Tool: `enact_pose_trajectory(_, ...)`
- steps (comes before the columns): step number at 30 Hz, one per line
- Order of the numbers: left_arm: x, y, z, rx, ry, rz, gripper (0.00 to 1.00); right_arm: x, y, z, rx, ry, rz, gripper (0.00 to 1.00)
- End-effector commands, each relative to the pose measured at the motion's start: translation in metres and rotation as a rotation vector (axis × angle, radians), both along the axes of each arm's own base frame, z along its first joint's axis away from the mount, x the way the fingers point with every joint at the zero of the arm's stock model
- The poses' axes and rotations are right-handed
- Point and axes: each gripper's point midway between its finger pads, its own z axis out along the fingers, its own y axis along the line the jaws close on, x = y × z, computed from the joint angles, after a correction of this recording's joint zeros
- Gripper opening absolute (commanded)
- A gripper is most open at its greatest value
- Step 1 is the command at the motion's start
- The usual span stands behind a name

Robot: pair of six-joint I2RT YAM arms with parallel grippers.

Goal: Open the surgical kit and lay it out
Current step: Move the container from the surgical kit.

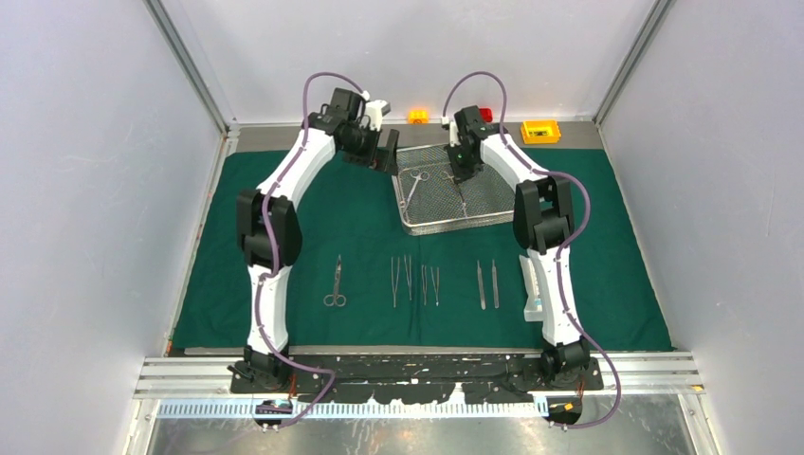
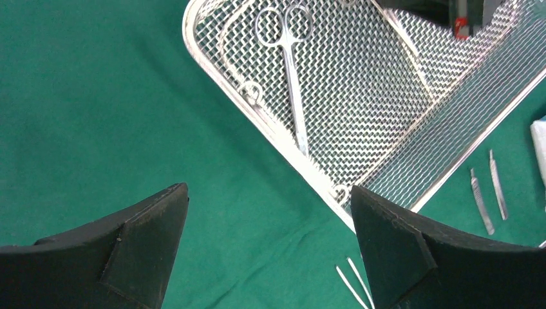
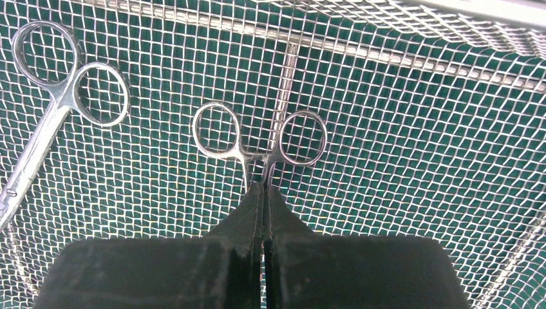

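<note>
Inside the tray [image 1: 484, 201], your right fingers [image 3: 248, 222] are pressed together, clamped on the shanks of the ring-handled forceps [image 3: 256, 157] just below its two rings. The rings stick out ahead of the fingertips, and the rest of the tool is hidden under them.

The hold sits close to one end, so I judge the far tip may sag. Raise the tool straight up and slowly, and check that the tip has not hooked in the mesh before you travel. Clear the tray's wall fully before you carry it toward the near side of the tray, where the row of instruments [image 1: 409, 282] lies on the drape [image 1: 313, 209]. Set it down parallel to them and apart from its neighbours.

A second ring-handled instrument [image 3: 37, 149] lies in the tray toward its left wall, apart from the held one, so keep off it as you lift. Your left fingers [image 2: 148, 238] stand wide apart, holding nothing, over the drape just outside the tray's left side.
</note>
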Motion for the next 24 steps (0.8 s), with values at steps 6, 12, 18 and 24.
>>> enact_pose_trajectory(6,0.011,-0.026,-0.011,-0.091,0.079,0.016,1.0,0.014,0.004,0.06,0.077,-0.147,-0.036,0.01)
enact_pose_trajectory(12,0.011,-0.03,-0.019,-0.075,0.084,0.022,1.0,0.013,0.005,0.071,0.089,-0.165,-0.034,0.01)
enact_pose_trajectory(18,0.01,-0.034,-0.031,-0.047,0.091,0.017,1.0,0.012,0.004,0.078,0.087,-0.176,-0.031,0.01)
enact_pose_trajectory(24,0.014,-0.036,-0.05,0.023,0.087,0.009,0.91,0.003,0.0,0.089,0.088,-0.2,-0.014,0.2)
